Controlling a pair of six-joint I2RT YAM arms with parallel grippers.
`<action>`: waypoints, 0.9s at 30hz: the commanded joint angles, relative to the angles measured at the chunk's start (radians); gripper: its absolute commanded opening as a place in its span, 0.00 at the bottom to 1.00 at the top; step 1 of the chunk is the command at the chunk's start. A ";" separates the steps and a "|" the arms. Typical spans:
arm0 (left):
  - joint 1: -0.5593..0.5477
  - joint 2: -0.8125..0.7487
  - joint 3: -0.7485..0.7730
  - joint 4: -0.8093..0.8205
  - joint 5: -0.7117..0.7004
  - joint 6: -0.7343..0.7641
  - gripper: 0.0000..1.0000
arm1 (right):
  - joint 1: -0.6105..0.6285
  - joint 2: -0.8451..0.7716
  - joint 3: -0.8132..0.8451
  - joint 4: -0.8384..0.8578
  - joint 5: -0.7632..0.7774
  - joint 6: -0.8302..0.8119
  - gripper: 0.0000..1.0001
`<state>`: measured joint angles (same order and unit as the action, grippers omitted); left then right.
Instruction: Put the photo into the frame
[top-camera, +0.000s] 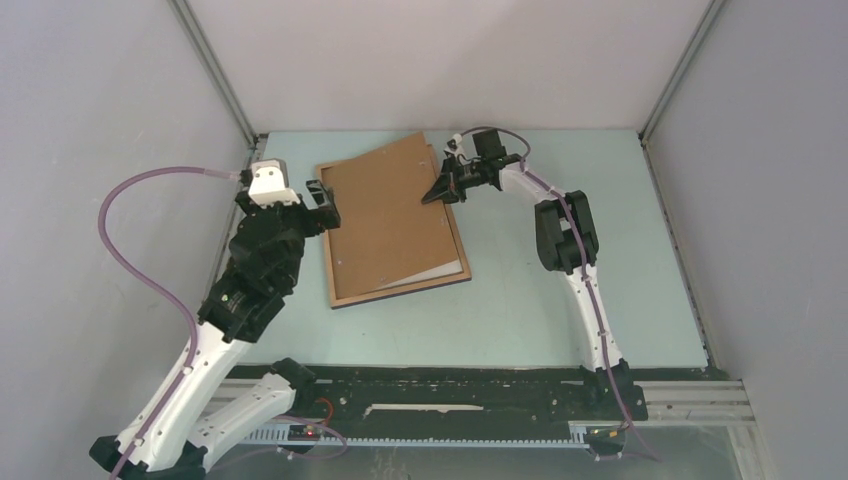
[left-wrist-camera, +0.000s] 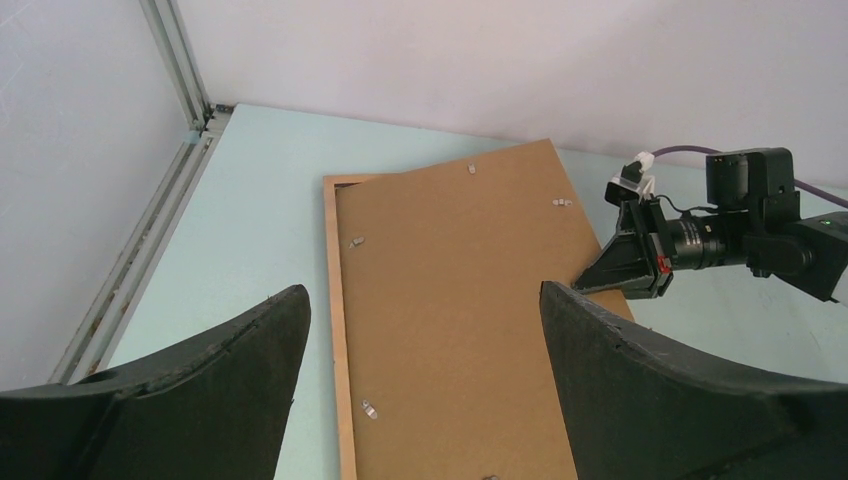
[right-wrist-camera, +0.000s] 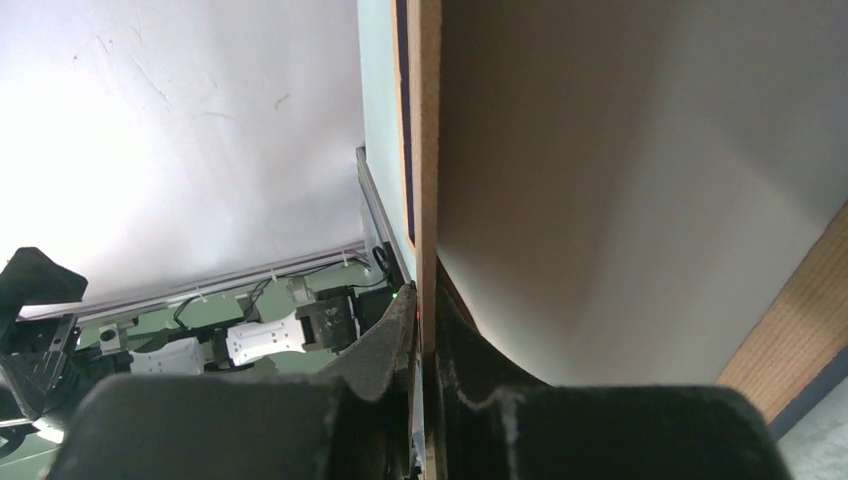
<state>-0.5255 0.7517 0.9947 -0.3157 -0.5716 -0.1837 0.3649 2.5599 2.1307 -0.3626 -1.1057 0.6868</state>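
The photo (top-camera: 390, 215) lies brown back up, skewed across the frame (top-camera: 400, 291), whose wooden rim shows along the left and near sides. My right gripper (top-camera: 437, 195) is at the photo's right edge, and its fingers sit close against both faces of the thin board (right-wrist-camera: 430, 150), shut on it. That edge is lifted off the frame (right-wrist-camera: 800, 320). My left gripper (top-camera: 322, 205) hovers wide open over the frame's left rim (left-wrist-camera: 333, 300) and holds nothing. In the left wrist view the photo (left-wrist-camera: 450, 250) fills the space between the left gripper's fingers (left-wrist-camera: 250, 370). The beach print is hidden underneath.
Small metal clips (left-wrist-camera: 370, 408) dot the board's back. Grey walls close the pale green table (top-camera: 560, 280) on three sides, with an aluminium rail (left-wrist-camera: 150, 240) along the left. A black base bar (top-camera: 450, 390) runs across the near edge.
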 joint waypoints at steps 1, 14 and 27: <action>0.008 0.011 -0.021 0.030 0.014 -0.018 0.92 | 0.014 -0.058 0.037 0.015 -0.015 0.023 0.16; 0.012 0.049 -0.021 0.026 0.004 -0.014 0.92 | 0.014 -0.058 0.154 -0.239 0.232 -0.163 0.63; 0.012 0.094 -0.021 0.023 -0.018 -0.002 0.91 | 0.040 -0.119 0.208 -0.404 0.400 -0.303 0.79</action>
<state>-0.5201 0.8364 0.9947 -0.3161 -0.5697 -0.1837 0.3790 2.5256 2.2967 -0.7521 -0.6731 0.4290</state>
